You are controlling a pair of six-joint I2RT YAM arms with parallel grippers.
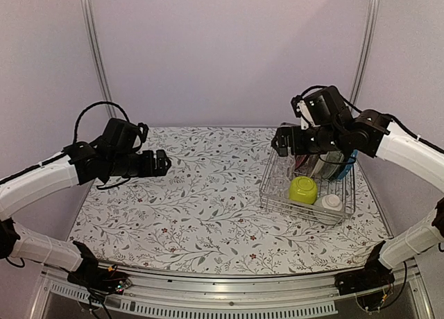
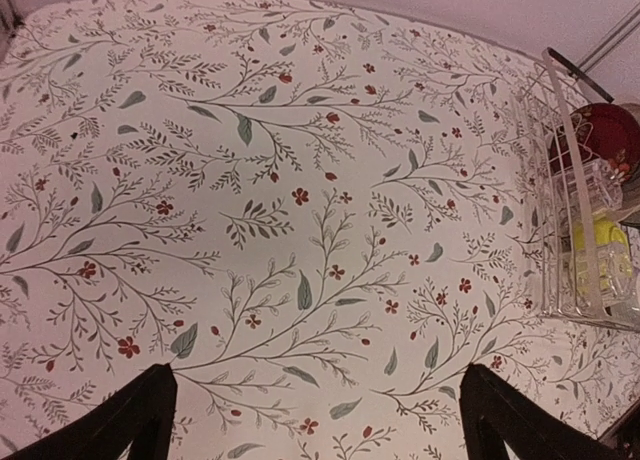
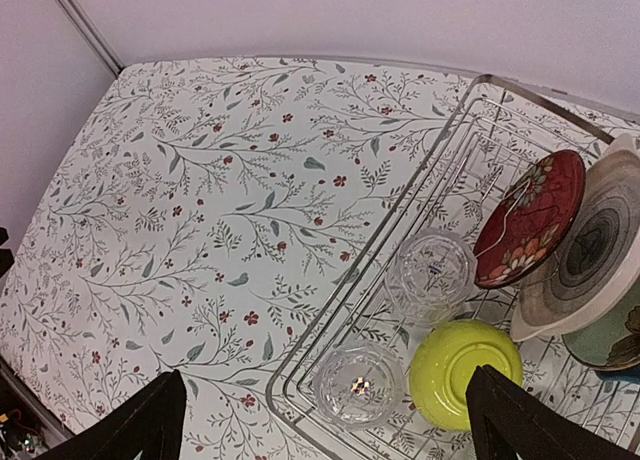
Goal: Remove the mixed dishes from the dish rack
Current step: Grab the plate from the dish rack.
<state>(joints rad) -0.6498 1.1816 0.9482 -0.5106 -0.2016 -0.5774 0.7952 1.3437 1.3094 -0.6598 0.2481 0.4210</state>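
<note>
From above: left gripper (image 1: 164, 163), jaws apart, hangs over the tablecloth (image 1: 194, 208), well apart from the dish rack (image 1: 266, 187); right gripper (image 1: 279, 141), also spread, hovers above the rack's far-left corner. Left wrist: the rack sits at the right edge. Right wrist: lime-green bowl (image 3: 465, 372) and clear glass (image 3: 360, 383) lie below the parted jaws.

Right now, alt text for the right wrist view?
Silver wire dish rack at right, on a floral tablecloth, holds a red floral plate, grey ringed plate and pale blue-green plate on edge, a lime-green bowl and two clear glasses. The right gripper hangs open above.
</note>
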